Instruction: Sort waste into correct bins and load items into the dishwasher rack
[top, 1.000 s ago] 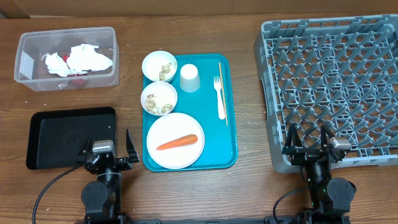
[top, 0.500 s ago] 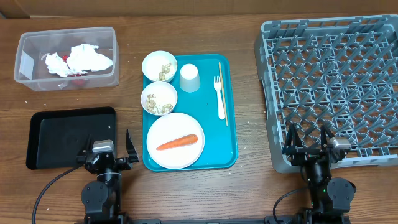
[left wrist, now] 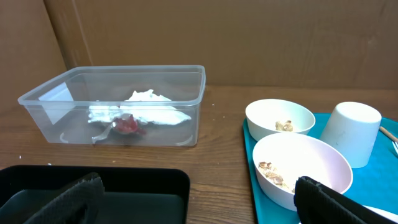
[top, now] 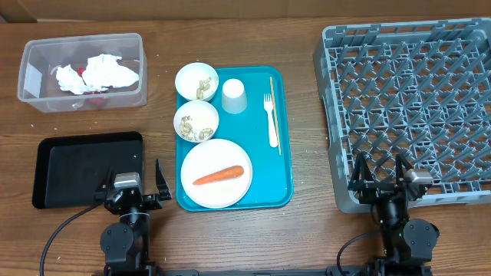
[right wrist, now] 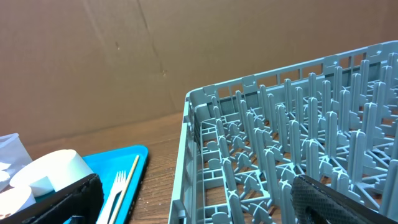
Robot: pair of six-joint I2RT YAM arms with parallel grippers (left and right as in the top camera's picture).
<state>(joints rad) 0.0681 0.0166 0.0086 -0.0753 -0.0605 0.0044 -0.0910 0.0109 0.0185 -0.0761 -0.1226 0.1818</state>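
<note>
Nothing is picked up yet, so the sorting looks to be at its very start. The left claw [top: 132,181] hangs with its two fingers spread wide and empty. The shallow black rectangular tray [top: 77,165] lies just ahead of it to its left. The white round plate [top: 201,162] lies just ahead to its right, bearing the small orange carrot [top: 219,175]. Farther ahead on the teal serving tray [top: 285,153] stand two small white bowls [top: 196,121] with beige nut-like bits [left wrist: 271,172], a small white cup [top: 234,96] and a white plastic fork [top: 271,119]. The clear plastic rectangular tub [top: 46,100] sits well ahead and to the left, holding crumpled white paper [left wrist: 146,112].

The right claw [top: 378,173] is likewise parted and holds nothing. The large grey plastic grid rack [top: 414,100] lies directly ahead of it, its near rim close by the fingers.

The likely first move is for the left claw to swing right over the plate, descend and close along the carrot's length. The carrot is round and may roll.
</note>
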